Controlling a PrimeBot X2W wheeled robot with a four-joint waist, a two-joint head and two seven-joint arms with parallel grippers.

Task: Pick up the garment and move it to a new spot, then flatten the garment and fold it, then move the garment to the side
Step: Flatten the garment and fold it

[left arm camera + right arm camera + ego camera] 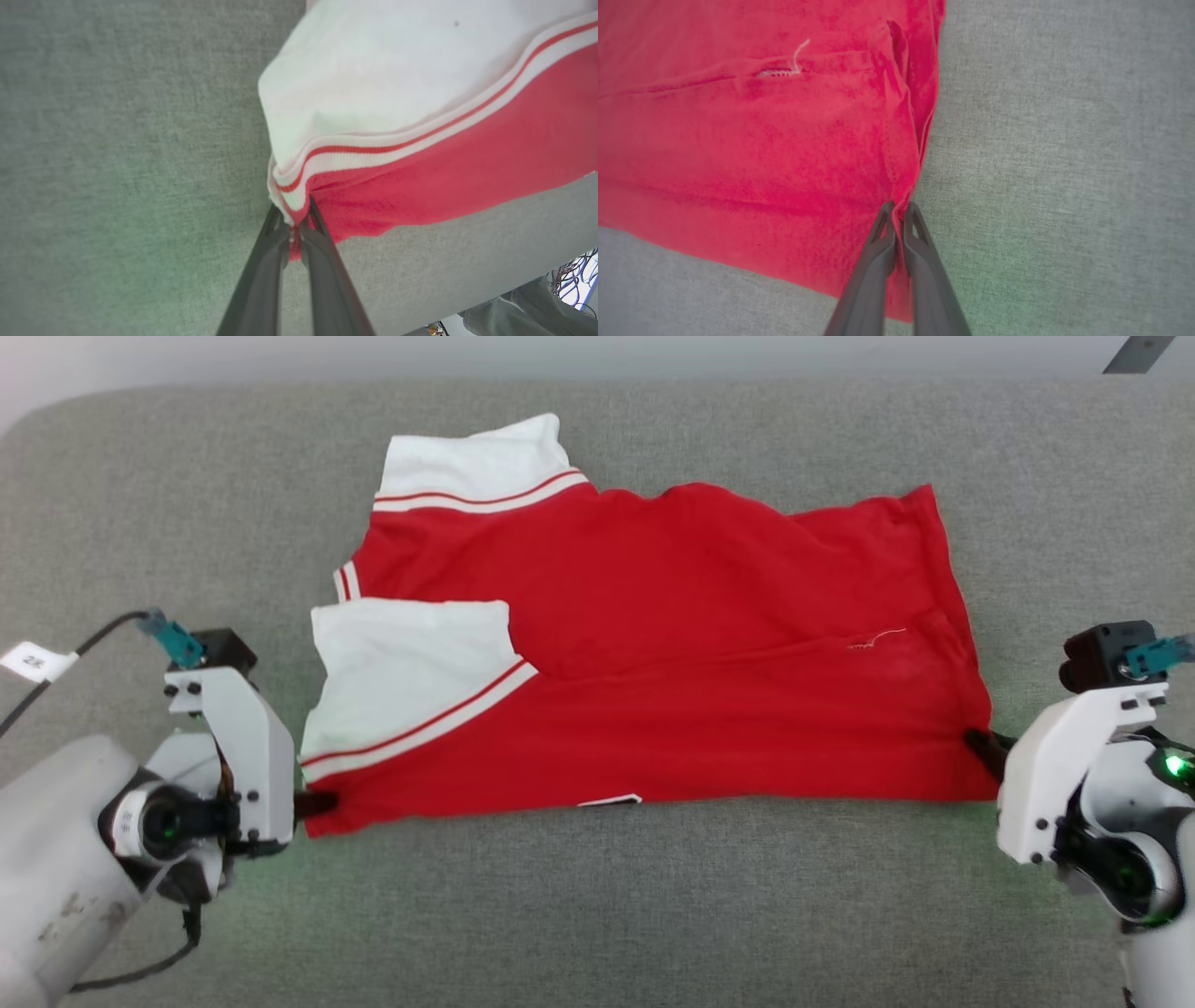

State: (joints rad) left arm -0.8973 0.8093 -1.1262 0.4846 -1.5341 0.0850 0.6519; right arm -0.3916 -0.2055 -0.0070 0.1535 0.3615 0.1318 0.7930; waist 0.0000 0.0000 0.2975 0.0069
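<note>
Clamped shut by dark left fingers (pixel 263 270) at near left corner and by dark right fingers (pixel 869 280) at near right corner: red fabric jersey with white-and-red striped trim (pixel 653 616), spread across grey textile worktop (pixel 597 915), white sleeves showing at left.

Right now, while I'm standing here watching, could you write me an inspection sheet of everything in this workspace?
Surface: grey fabric pad, flat.
Job's things: red jersey lying spread out, white sleeves at its left end.
Clutter: nothing seen.
Grippers: left gripper shut on the jersey's near left corner; right gripper shut on its near right corner.
Cables: dark tagged cable beside the left arm.
Surroundings: pale wall behind the pad.
</note>
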